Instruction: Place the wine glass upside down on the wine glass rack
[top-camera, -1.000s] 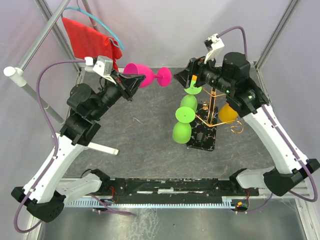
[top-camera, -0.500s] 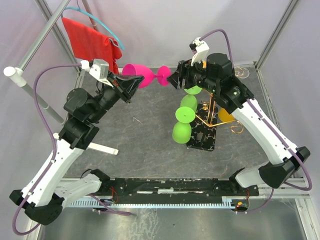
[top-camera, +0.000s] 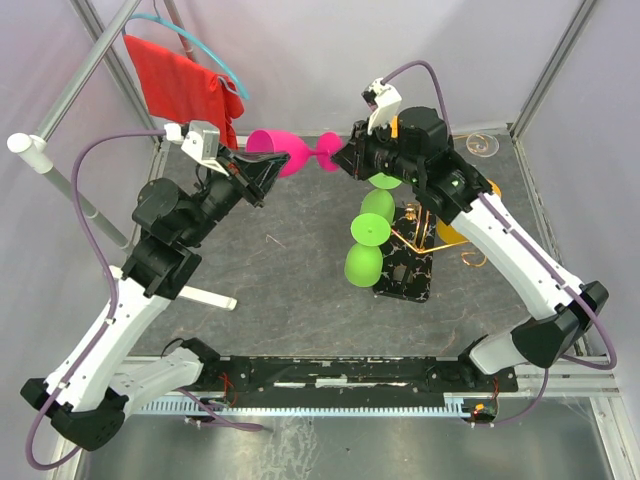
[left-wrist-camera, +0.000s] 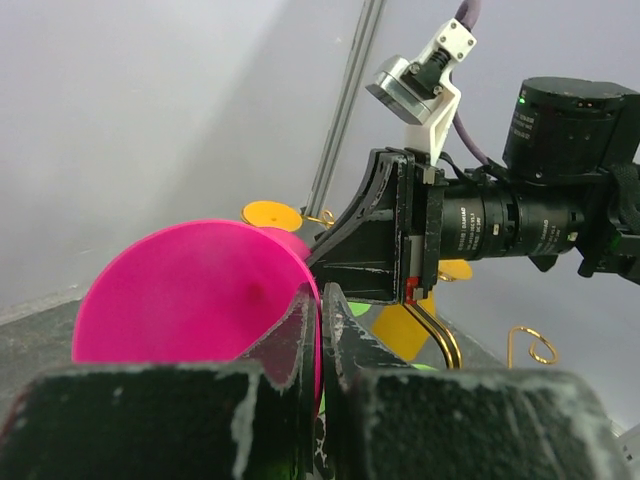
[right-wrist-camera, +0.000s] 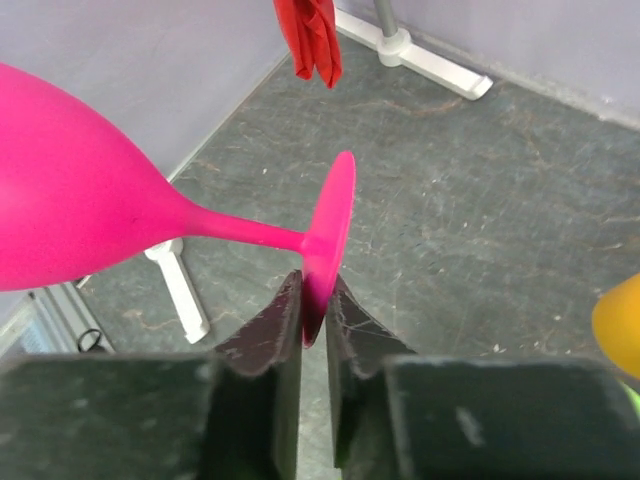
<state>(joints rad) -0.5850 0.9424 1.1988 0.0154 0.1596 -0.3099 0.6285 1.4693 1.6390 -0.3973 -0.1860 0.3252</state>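
A high camera at the near edge looks down on the whole table (top-camera: 300, 300). Wrist cameras sit close behind the left end effector (left-wrist-camera: 320, 325), facing right, and the right end effector (right-wrist-camera: 315, 312), facing left and down; all views share the pink wine glass (top-camera: 288, 152).

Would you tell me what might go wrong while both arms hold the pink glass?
The left end effector pinches the pink wine glass at its bowl rim, the right end effector only its foot's edge. Opposed pulls may snap the stem; after release it may slip. Green glasses crowd the wine glass rack.
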